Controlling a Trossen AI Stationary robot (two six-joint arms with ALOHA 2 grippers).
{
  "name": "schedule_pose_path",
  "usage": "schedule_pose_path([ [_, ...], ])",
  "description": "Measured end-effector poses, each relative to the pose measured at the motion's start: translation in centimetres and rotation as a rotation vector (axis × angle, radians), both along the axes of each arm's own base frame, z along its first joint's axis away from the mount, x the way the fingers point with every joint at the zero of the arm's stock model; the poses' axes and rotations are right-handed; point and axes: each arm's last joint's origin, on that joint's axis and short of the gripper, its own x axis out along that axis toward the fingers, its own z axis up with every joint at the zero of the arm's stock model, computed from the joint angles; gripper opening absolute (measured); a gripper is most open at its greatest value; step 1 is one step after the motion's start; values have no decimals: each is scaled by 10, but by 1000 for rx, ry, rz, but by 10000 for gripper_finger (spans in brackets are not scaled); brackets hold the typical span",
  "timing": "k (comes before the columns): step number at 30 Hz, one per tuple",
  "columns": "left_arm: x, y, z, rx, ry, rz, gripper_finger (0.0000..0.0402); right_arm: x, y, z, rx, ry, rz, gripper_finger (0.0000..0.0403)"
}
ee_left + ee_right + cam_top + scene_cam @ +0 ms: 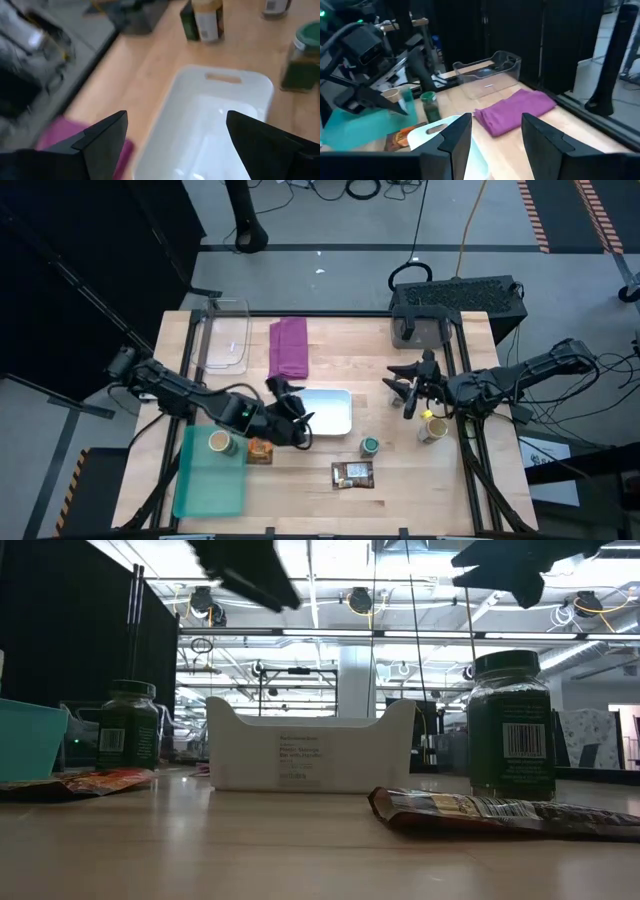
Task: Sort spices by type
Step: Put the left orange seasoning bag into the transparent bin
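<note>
Brown packet (352, 473) flat, long axis across table; left gripper (297, 420) open, right gripper (404, 393) parted, both empty.

White tray (335, 412) at mid-counter (330, 490), purple cloth (289, 347) behind. Left end effector (293, 416) open at tray's left edge. Right end effector (407, 388) raised, half-open, empty. Green-lidded jar (370, 446), dark packet (352, 474) in front.

Beside the black left hand (297, 423) sit a white tray (330, 412) and an orange packet (260, 450); nearby lie a purple cloth (290, 347) and teal bin (208, 475); a green-lidded jar (370, 446) stands beyond.
</note>
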Motion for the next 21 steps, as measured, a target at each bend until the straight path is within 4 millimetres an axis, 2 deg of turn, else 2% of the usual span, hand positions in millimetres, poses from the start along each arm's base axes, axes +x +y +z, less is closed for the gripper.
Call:
schedule_pose_path([
  [4, 16, 12, 3, 130, 1, -73, 345, 11, 1, -4, 84, -18, 43, 155],
  [12, 34, 25, 18, 139, -116, -253, 345, 21, 10, -15, 302, 1, 137, 155],
  [17, 36, 28, 21, 131, -146, -257, 345, 31, 19, -2, 387, 37, 172, 155],
  [21, 37, 32, 22, 117, -160, -235, 345, 42, 30, 9, 435, 184, 148, 155],
])
